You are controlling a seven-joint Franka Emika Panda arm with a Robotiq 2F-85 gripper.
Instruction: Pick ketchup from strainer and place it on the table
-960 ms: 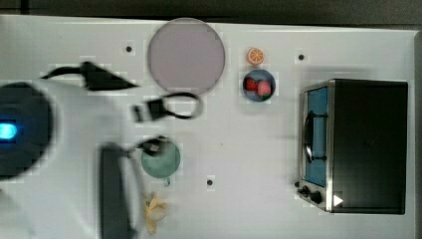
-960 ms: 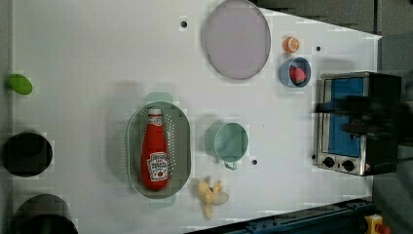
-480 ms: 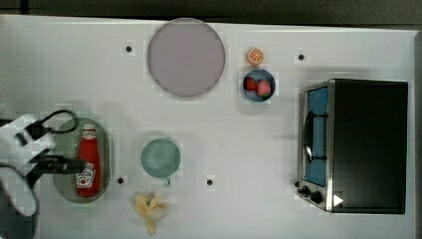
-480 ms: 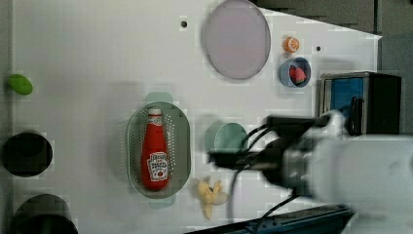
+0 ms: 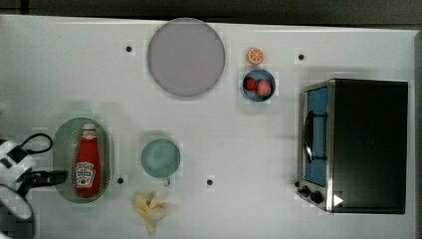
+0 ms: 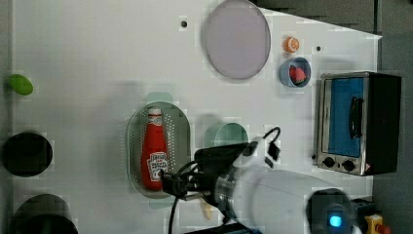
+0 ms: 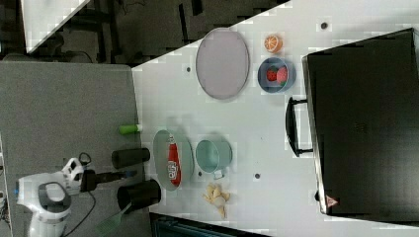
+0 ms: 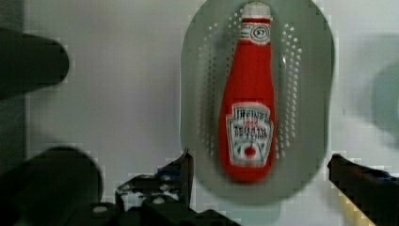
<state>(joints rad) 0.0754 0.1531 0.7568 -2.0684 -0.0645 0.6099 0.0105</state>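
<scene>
Pale green plastic, the strainer (image 5: 62,149) cradles the ketchup (image 5: 87,162), which we see lying flat along it, white cap toward the lilac plate (image 5: 185,57). Beside it on the bench (image 5: 249,139) stands an empty green cup (image 5: 160,157) (handle toward the banana peel (image 5: 151,208)). We find strawberries in the blue bowl (image 5: 259,85). Our gripper (image 8: 259,174) hovers near the bottle's base, fingers wide apart.

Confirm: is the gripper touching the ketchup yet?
Apart. In the wrist view the gripper's open fingers flank the strainer's end, clear of the ketchup.
</scene>
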